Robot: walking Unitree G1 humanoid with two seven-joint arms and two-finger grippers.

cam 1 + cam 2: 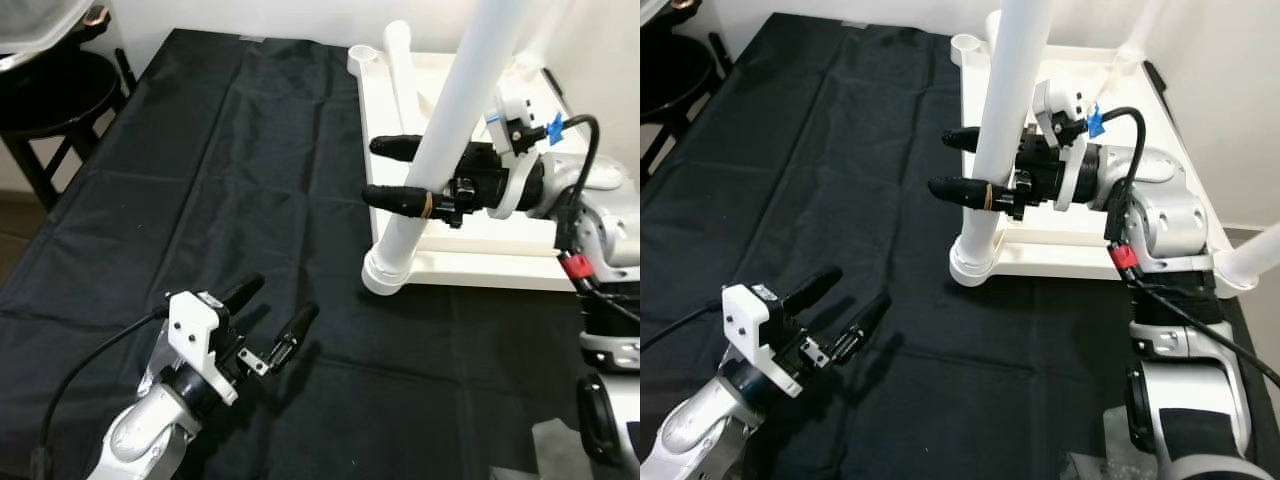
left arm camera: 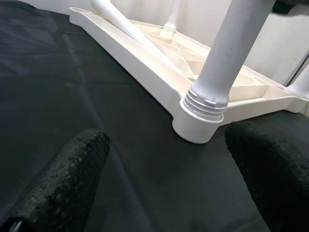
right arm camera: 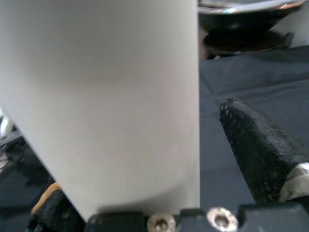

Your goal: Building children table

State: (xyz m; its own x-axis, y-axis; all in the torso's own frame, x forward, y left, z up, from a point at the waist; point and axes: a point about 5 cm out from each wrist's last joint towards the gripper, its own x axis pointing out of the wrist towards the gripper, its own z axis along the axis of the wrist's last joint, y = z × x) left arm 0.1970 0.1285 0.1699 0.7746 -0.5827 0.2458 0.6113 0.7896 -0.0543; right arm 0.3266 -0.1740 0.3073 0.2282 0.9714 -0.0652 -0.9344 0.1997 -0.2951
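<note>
Probably light, stiff, slick plastic: right gripper fingers stand open around the white leg mid-shaft, seated in the upturned tabletop corner; left gripper fingers open, empty.

Even, bright overhead light is washing out the white table leg and tabletop, soft shadows are lying on the black cloth, and close surfaces are blurring in both wrist views.

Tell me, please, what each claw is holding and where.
The right claw is open around the white table leg at its middle, not gripping it; the left claw is open, holding nothing.
</note>
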